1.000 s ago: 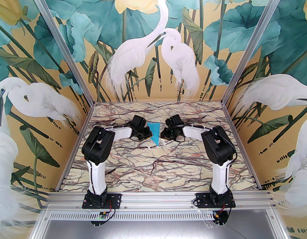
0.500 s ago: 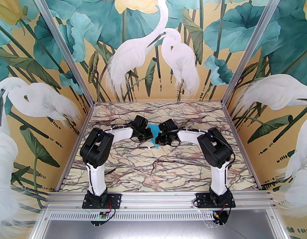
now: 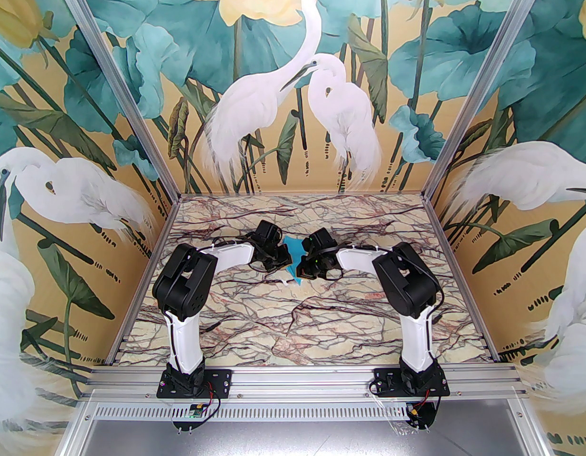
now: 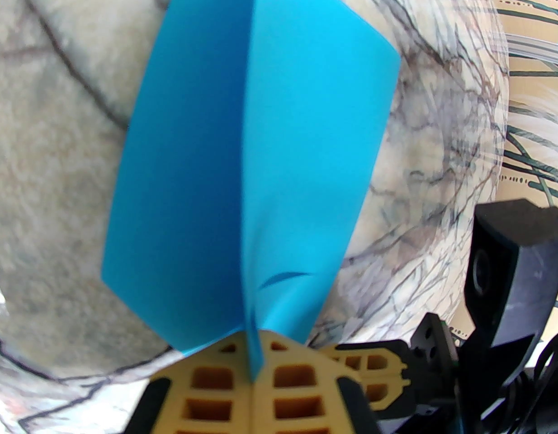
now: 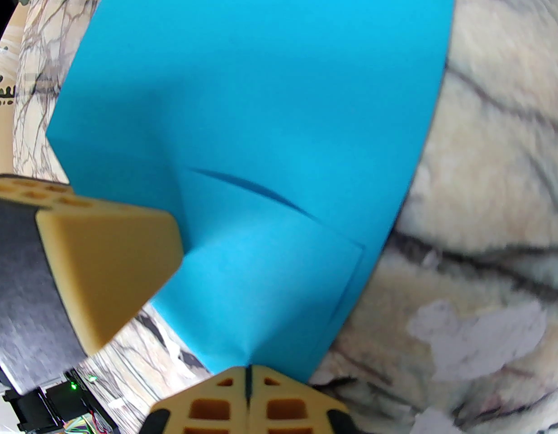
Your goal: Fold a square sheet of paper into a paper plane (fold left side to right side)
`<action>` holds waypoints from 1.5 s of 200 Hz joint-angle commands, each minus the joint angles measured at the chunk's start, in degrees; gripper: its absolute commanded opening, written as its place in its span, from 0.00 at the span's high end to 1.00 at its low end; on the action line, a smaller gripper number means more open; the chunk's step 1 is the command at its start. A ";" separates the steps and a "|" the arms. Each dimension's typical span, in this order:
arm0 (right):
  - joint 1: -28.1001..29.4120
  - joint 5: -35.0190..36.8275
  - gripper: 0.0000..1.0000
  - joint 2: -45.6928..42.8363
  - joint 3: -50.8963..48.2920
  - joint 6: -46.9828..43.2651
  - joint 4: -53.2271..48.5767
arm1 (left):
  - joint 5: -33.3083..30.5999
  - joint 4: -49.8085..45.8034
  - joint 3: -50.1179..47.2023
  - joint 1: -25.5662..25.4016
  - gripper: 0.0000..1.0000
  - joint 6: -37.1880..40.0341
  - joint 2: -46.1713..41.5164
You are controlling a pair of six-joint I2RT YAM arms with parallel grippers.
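Holding paper plane (image 4: 243, 152) up over mid-counter (image 3: 293, 321), between both arms. Left jaws clamped on centre crease; right jaws clamped on folded edge close by. Advice: equal, gentle pulls; avoid twisting or tearing thin paper.

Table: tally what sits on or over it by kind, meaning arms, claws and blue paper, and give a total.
Blue paper: 1, folded
Robot arms: 2, left arm and right arm
Claws: 2, left claw and right claw, each shut on the blue paper
Total: 5
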 commanded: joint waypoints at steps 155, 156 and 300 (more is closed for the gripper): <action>-5.12 -2.42 1.00 -5.48 -8.41 11.74 14.96 | -2.46 0.91 -1.94 -1.09 1.00 -3.28 -1.40; -5.19 -2.45 1.00 -5.32 -8.34 11.78 15.01 | -2.47 0.93 -1.93 -1.12 1.00 -3.28 -1.40; -6.87 -4.56 1.00 3.69 -0.55 11.12 14.28 | -1.59 0.69 -0.96 -1.23 1.00 -3.26 -0.78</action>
